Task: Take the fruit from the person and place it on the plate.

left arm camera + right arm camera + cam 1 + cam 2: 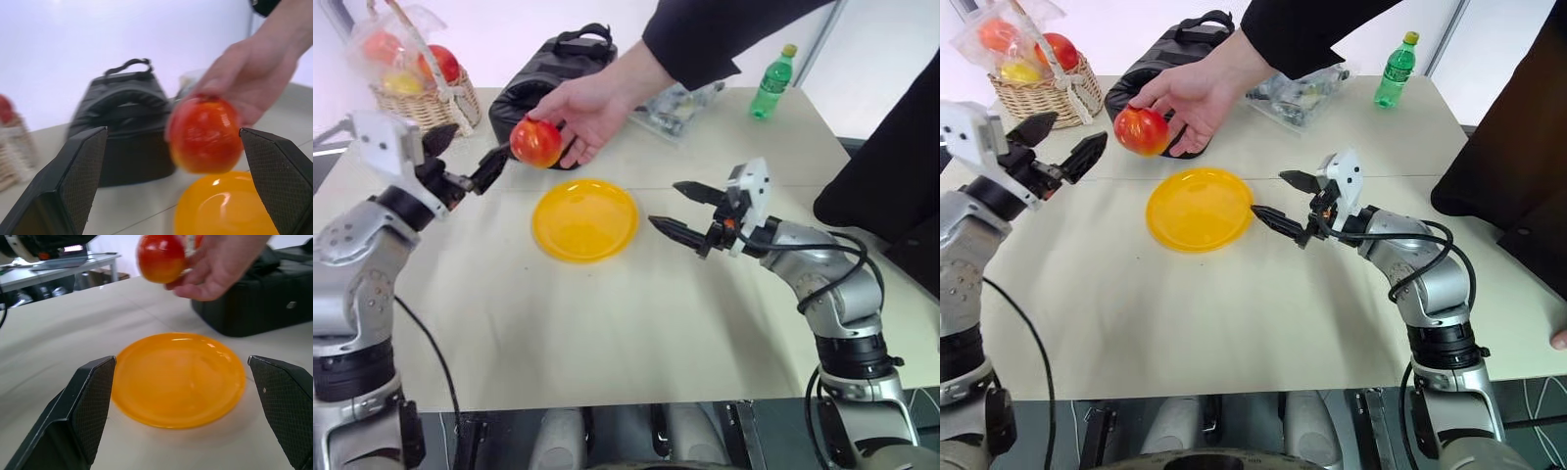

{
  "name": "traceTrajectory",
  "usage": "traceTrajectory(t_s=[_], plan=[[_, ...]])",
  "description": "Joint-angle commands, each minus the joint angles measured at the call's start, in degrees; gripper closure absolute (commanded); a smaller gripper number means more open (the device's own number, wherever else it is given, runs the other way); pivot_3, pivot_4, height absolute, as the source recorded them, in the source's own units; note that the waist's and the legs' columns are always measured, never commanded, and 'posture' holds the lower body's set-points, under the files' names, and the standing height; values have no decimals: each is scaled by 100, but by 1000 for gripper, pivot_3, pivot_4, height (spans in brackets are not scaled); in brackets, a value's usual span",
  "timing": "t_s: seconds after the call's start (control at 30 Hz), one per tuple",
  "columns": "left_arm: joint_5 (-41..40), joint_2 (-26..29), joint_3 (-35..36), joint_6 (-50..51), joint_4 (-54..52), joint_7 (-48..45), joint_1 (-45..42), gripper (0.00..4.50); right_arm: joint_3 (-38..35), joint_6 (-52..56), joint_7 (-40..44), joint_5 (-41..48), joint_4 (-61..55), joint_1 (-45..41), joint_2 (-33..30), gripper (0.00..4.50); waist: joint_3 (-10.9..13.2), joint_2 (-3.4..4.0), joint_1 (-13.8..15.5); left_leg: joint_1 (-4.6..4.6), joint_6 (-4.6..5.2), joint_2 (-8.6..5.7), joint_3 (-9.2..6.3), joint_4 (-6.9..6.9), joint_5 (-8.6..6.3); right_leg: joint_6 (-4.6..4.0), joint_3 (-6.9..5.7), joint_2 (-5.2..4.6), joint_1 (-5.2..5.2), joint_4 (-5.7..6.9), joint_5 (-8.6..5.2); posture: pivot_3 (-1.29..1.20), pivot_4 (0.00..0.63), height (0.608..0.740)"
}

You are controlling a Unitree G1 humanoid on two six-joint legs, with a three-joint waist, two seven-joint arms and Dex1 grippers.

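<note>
round, shiny red-and-yellow apple [536, 142] held out in a bare hand with dark sleeve [589, 108], raised above the table just behind the flat bright yellow-orange plastic plate [585, 219], seemingly offered for the handover. left gripper [463, 162] spread wide, one black finger nearly at the apple, not yet around it, apparently lined up to receive. right gripper [686, 209] also spread wide, empty, beside the plate's edge. black zipped bag [538, 73] behind the hand.

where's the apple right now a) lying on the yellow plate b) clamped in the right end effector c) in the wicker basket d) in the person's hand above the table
d: the apple sits in the person's hand, held above the table beyond the plate, with the open left end effector close beside it but not gripping it.
</note>
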Motion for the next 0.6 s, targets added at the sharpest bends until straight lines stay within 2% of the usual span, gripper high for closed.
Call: traceTrajectory(t_s=[0.03,0.23,0.5,0.53,0.6], plan=[[224,-35,-278,-317,303,-145,-397,0,26,-168,-58,-47,-122,-115,86,90,0,0,3,0,0,0,0,0,0,0,0,0,0,0,0,0,150,740],[569,-238,-673,-739,973,-314,-886,0,53,-188,-179,-60,-233,-21,142,90,0,0,6,-1,0,-1,1,0,0,0,1,0,0,-1,0,0,150,740],[776,-443,-856,-892,1305,-399,-1095,0,14,-244,-358,-112,-314,51,170,90,0,0,6,-1,0,0,1,0,0,1,1,0,0,-1,0,0,150,740],[773,-451,-848,-901,1316,-421,-1108,520,12,-253,-370,-112,-311,49,169,0,0,0,6,-1,0,0,1,0,0,1,1,0,0,-1,0,0,150,740],[796,-459,-840,-932,1329,-437,-1129,1259,4,-274,-389,-111,-301,47,167,0,0,0,6,-1,0,0,1,0,0,1,1,0,0,-1,0,0,150,740]])
